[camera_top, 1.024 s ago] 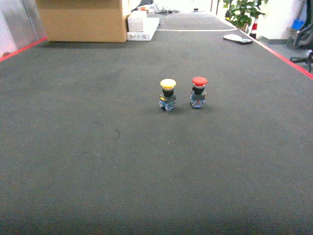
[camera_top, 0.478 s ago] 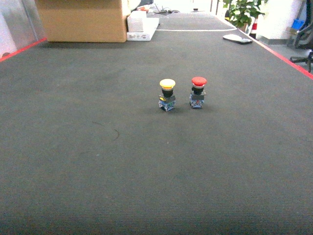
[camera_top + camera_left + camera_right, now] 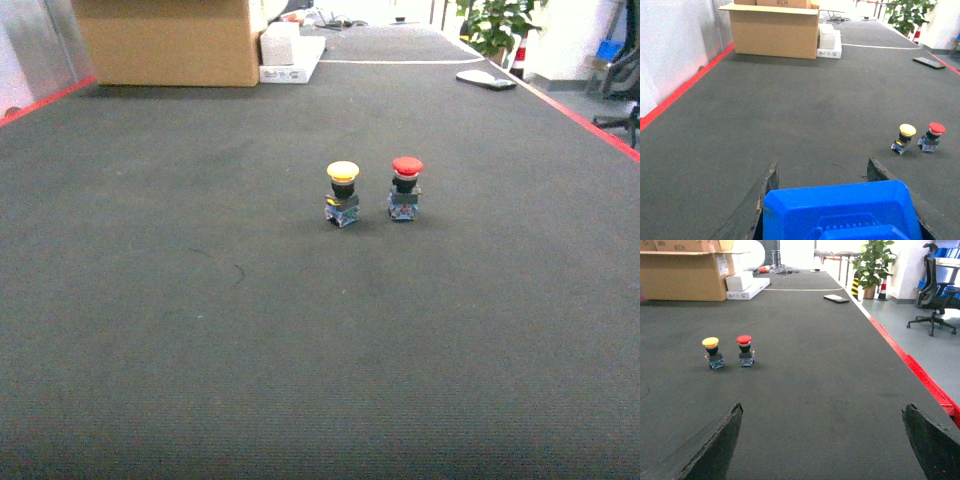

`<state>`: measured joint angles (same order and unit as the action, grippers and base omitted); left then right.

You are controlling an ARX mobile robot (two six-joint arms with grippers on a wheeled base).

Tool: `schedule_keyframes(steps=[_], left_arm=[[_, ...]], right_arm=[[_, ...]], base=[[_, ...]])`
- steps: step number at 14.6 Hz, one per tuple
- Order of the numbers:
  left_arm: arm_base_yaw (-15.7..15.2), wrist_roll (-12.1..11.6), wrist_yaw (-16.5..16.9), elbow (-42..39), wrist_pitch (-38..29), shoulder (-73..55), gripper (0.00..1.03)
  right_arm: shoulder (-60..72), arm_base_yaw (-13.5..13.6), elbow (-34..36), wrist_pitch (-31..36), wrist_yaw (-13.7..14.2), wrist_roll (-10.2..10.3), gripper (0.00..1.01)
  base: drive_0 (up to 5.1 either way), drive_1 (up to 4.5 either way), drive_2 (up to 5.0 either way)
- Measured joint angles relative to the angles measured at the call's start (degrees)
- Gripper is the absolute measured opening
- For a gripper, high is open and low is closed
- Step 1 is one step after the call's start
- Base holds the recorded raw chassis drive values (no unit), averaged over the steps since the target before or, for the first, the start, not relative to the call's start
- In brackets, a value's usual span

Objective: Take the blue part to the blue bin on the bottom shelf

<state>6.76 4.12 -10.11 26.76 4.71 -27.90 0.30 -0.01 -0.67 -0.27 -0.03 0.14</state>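
Observation:
A bright blue moulded plastic part (image 3: 840,210) fills the bottom of the left wrist view. My left gripper (image 3: 824,164) is shut on it, with a dark finger (image 3: 765,195) pressed against each side. In the right wrist view my right gripper (image 3: 823,409) stands wide open above the dark tabletop, nothing between its fingers (image 3: 715,445). Neither gripper shows in the head view. The blue bin and the bottom shelf are out of view.
Two push-button switches stand side by side on the tabletop, one yellow-capped (image 3: 343,193) and one red-capped (image 3: 406,186). A large cardboard box (image 3: 170,40) and white boxes (image 3: 290,55) sit far back left. Red strips mark the tabletop's edges; an office chair (image 3: 935,290) stands beyond.

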Motion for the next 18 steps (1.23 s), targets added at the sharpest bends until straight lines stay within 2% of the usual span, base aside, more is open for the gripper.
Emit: schedule_keyframes(steps=[18], left_arm=[[0.0, 0.0, -0.2, -0.1, 0.0, 0.2, 0.44]], right_arm=[[0.0, 0.0, 0.0, 0.0, 0.0, 0.0, 0.98]], base=[[0.0, 0.00, 0.0]])
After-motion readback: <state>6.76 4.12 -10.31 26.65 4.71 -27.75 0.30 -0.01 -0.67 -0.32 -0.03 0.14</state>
